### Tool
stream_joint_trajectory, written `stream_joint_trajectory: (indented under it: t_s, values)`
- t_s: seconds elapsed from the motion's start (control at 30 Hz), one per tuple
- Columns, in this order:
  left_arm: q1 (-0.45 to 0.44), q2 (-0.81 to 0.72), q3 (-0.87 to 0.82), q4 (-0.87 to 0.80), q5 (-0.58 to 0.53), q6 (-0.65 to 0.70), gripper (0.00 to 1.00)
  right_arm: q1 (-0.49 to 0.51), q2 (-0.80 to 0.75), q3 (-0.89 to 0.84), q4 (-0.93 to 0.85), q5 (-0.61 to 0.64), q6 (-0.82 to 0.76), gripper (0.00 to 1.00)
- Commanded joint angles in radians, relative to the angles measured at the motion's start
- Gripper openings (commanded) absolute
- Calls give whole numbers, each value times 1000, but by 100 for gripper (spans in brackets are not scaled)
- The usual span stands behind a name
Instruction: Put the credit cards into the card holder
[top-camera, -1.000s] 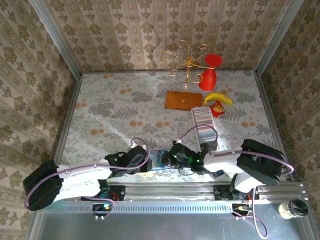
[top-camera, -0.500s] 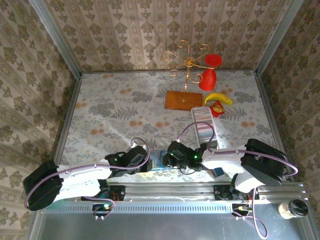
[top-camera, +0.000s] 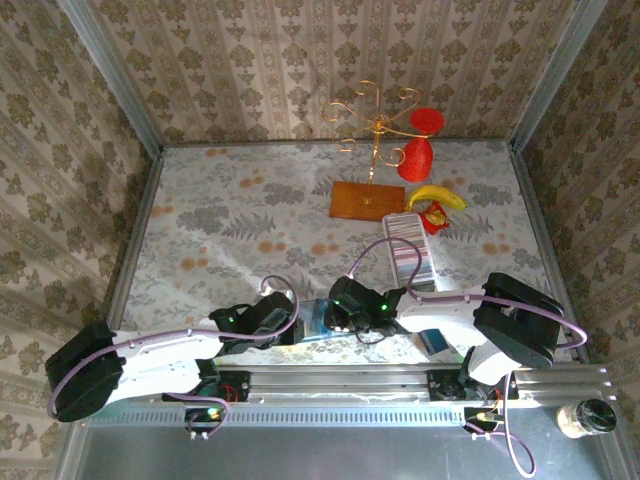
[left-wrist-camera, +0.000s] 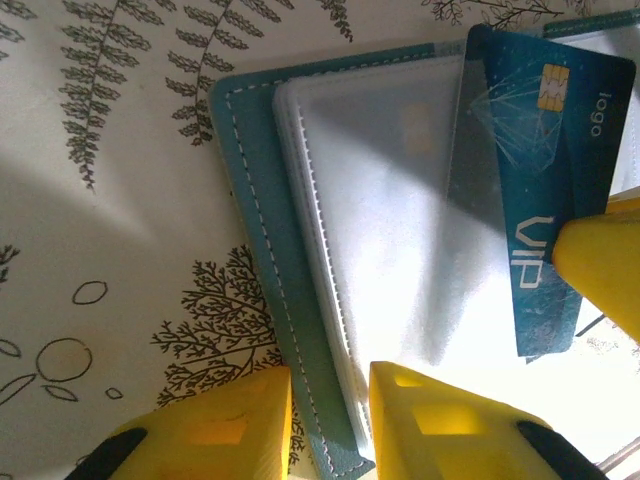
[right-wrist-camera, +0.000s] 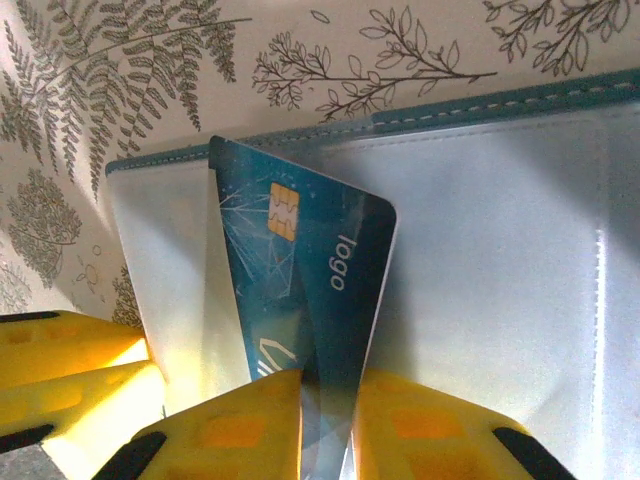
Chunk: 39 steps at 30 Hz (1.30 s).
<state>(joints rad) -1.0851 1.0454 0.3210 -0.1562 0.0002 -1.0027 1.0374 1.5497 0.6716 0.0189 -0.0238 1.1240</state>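
The right gripper (right-wrist-camera: 326, 425) pinches the blue credit card (right-wrist-camera: 305, 270), its long axis slanting into the clear pocket of the card holder (right-wrist-camera: 500, 240); the left gripper (left-wrist-camera: 330, 425), jaws narrow, clamps that holder's edge.

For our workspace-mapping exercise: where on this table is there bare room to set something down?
Free: the left half of the table, between the left wall and the orange board. Crowded: far right, around board, tray and banana; near edge, where left gripper and right gripper meet at the card holder.
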Motion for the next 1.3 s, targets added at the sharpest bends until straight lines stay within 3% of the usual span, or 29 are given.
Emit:
stream_joint_trajectory:
  t_s: [0.0, 0.23, 0.63, 1.27]
  values:
    - [-6, -7, 10, -31, -13, -17, 27, -4, -16, -17, 9, 1, -11, 14]
    - [-6, -5, 9, -32, -15, -17, 27, -19, -49, -74, 74, -53, -19, 0]
    - [15, -2, -3, -19, 10, 10, 27, -110, -31, -161, 255, -304, -52, 0]
    - [32, 27, 1, -22, 23, 13, 26, -201, -22, -127, 147, -494, -172, 0]
